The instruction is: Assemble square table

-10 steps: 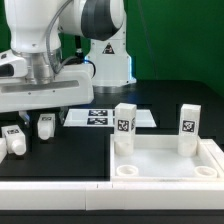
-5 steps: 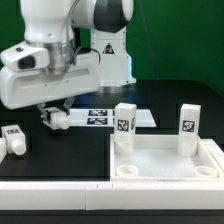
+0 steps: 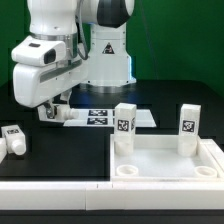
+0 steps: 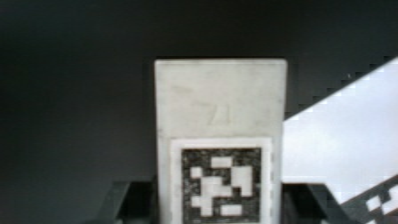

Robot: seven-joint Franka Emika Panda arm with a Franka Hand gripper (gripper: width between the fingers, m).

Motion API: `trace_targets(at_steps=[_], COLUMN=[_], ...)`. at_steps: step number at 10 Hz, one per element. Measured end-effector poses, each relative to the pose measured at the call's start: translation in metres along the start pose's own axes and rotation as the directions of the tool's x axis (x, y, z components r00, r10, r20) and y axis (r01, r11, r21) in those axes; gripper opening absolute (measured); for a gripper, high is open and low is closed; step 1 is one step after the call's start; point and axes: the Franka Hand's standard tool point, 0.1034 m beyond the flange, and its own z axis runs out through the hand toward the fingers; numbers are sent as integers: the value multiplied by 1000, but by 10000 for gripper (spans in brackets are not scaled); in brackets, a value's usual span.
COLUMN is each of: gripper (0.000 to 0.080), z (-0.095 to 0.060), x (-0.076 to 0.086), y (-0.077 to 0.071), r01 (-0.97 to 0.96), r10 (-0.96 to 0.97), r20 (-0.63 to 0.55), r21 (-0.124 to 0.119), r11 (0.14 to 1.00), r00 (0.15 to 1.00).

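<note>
exterior view: marker board (image 3: 112, 117) just beside end effector (image 3: 50, 110) with leg (image 3: 45, 115)

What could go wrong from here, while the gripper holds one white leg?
1. The held leg looks tilted in the gripper; it may slip, or enter a corner hole crooked.
2. Two standing legs rise from the tabletop; the gripper could knock them on its way there.

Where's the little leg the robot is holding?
In the exterior view the leg is at the left, in the gripper, by the marker board's left end; another leg lies farther left.
</note>
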Motion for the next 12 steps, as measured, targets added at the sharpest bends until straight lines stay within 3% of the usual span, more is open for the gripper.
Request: trace_targets(at_steps=[2,3,7,9,10,12], gripper=[284,284,284,284,284,284], z=[1,6,8,15,14,15], x=[37,46,34,27,26,23], y=[4,3,2,-3,-2,-3], r01=[293,380,583,812,817,877], r10=[-293,-380,-582,-812,-818,-878], r20=[-5,1,31,32,35,40], r21=[-11,-30,-8,33,34,49], r11=[956,924,813,583,575,478], r00=[956,925,812,582,574,476])
